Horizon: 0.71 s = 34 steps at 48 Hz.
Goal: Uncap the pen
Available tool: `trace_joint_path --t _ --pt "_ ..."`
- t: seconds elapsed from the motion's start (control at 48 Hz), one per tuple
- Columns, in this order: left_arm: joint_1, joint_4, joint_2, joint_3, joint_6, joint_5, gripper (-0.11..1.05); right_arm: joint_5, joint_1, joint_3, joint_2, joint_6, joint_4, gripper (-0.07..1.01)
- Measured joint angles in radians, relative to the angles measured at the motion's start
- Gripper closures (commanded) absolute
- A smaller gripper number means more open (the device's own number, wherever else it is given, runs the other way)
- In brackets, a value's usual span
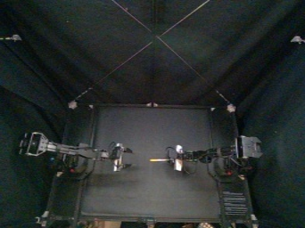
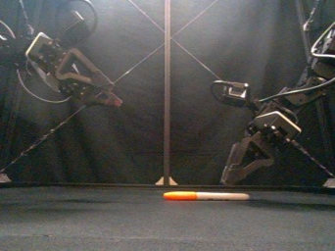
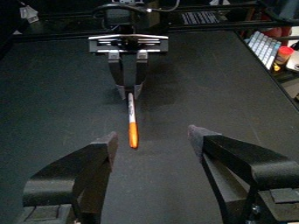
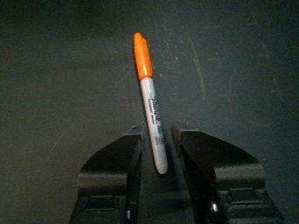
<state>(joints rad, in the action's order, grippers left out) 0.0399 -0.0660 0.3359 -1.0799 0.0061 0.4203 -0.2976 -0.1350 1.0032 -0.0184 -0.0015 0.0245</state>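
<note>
The right fingers (image 4: 122, 156) are open over the white barrel of the pen (image 4: 151, 101), near its back end. The pen lies flat near the middle of the tabletop (image 2: 78, 216). Its orange cap (image 2: 181, 195) points away from these fingers, toward the left arm. The left fingers (image 3: 82, 162) are spread wide open and hold nothing, raised above the tabletop. The cap's tip shows in the gap between them, touching neither of the 2 fingers.
</note>
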Motion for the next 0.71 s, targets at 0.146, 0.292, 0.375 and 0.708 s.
trace_joint_path --t 0.146,0.292,0.375,0.708 --pt "0.006 0.0 -0.043 0.02 0.0 0.0 -0.03 0.009 -0.003 -0.002 -0.025 0.0 -0.002 0.25" --pt "0.011 0.0 -0.077 0.038 0.0 0.0 -0.03 0.009 -0.003 -0.009 -0.035 -0.003 0.0 0.32" --pt "0.014 0.005 -0.097 0.052 -0.0015 -0.002 -0.03 0.009 -0.003 -0.011 -0.037 -0.005 0.005 0.41" --pt "0.015 0.049 -0.204 0.166 -0.0031 -0.095 -0.03 0.012 -0.003 -0.094 0.018 -0.002 0.028 0.46"
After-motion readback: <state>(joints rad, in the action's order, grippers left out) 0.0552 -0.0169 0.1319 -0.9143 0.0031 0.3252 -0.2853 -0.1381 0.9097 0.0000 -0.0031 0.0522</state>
